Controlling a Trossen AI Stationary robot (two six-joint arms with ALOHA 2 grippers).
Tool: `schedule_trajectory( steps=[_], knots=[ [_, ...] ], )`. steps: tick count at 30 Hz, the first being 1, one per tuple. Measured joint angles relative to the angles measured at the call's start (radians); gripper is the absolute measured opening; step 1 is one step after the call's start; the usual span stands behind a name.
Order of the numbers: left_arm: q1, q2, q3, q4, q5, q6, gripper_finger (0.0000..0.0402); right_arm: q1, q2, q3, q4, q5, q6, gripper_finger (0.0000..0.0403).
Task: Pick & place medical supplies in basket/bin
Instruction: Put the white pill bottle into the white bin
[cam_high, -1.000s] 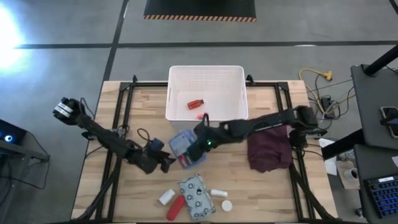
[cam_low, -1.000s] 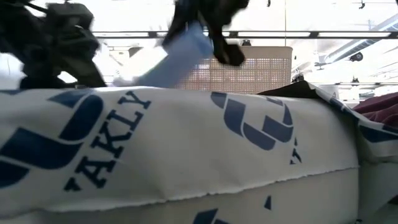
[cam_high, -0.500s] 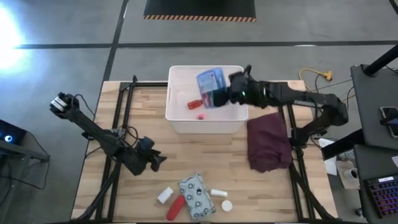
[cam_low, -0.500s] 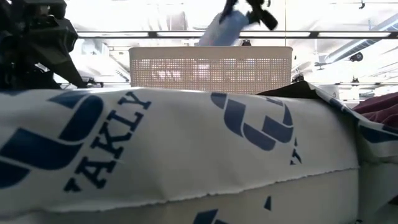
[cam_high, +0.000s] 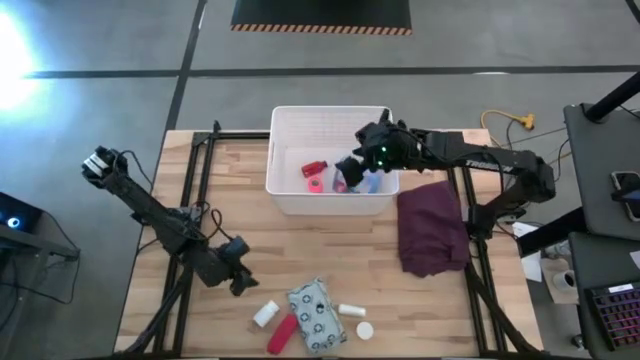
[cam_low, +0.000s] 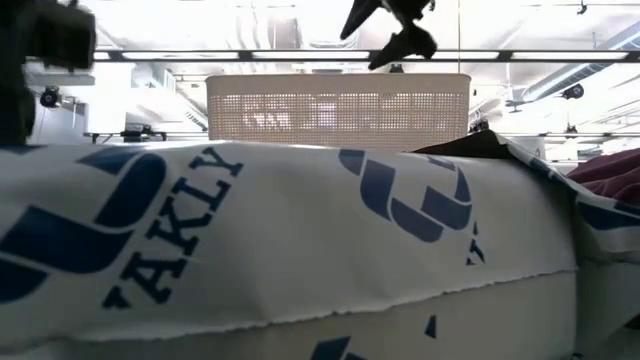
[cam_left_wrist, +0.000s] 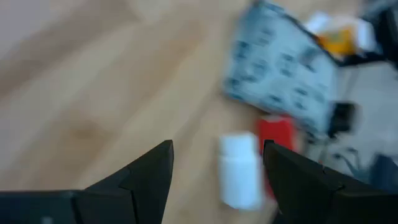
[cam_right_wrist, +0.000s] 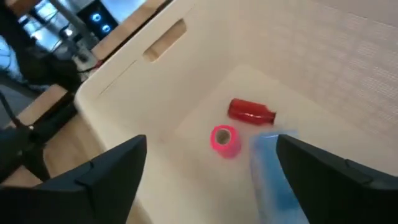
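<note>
- The white plastic tub (cam_high: 290, 195), rectangular with ribbed, perforated walls, is being seen at the far middle of the pale wooden bench (cam_high: 160, 190).
- The right end effector (cam_high: 352, 172) is being held over the tub's right half, its two dark fingers spread apart and empty, as the right wrist view shows.
- The blue flat packet (cam_right_wrist: 273, 171) is now lying inside the tub beside a short red tube (cam_right_wrist: 250, 112) and a pink roll-shaped piece (cam_right_wrist: 224, 138); half a second ago the packet was being carried above the tub in that end effector.
- The left end effector (cam_high: 240, 283) is being held low over the bench's near left part, fingers apart, with nothing between them; it is shown nearer the front items than before.
- A small white cylindrical bottle (cam_high: 266, 315), a red tube (cam_high: 283, 333), a white patterned pouch (cam_high: 315, 317), a small white capsule-shaped piece (cam_high: 350, 311) and a round white cap (cam_high: 365, 329) are lying near the front edge, unmoved.
- A crumpled maroon cloth (cam_high: 433, 232) is lying at the right of the tub.
</note>
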Motion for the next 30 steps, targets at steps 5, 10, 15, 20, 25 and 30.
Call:
schedule_trajectory(
  steps=[5, 10, 15, 20, 25, 30],
  knots=[
    [-0.060, 0.070, 0.134, -0.035, 0.001, 0.107, 0.0230, 0.080, -0.038, 0.000, -0.144, 0.082, -0.039, 0.0368],
    [-0.070, 0.222, 0.300, -0.163, 0.007, 0.090, 0.0244, 0.134, -0.058, 0.000, -0.375, 0.110, -0.037, 0.0368],
    [-0.069, 0.376, 0.454, -0.282, 0.003, -0.017, 0.0280, 0.176, -0.083, -0.014, -0.516, 0.136, -0.058, 0.0369],
    [-0.069, 0.550, 0.583, -0.375, 0.063, -0.048, 0.0298, 0.198, -0.148, -0.074, -0.567, 0.135, -0.003, 0.0369],
    [-0.070, 0.704, 0.672, -0.381, 0.115, -0.086, 0.0299, 0.217, -0.232, -0.173, -0.571, 0.133, 0.042, 0.0369],
    [-0.070, 0.787, 0.723, -0.379, 0.108, -0.092, 0.0299, 0.215, -0.320, -0.265, -0.569, 0.137, 0.087, 0.0368]
  ],
)
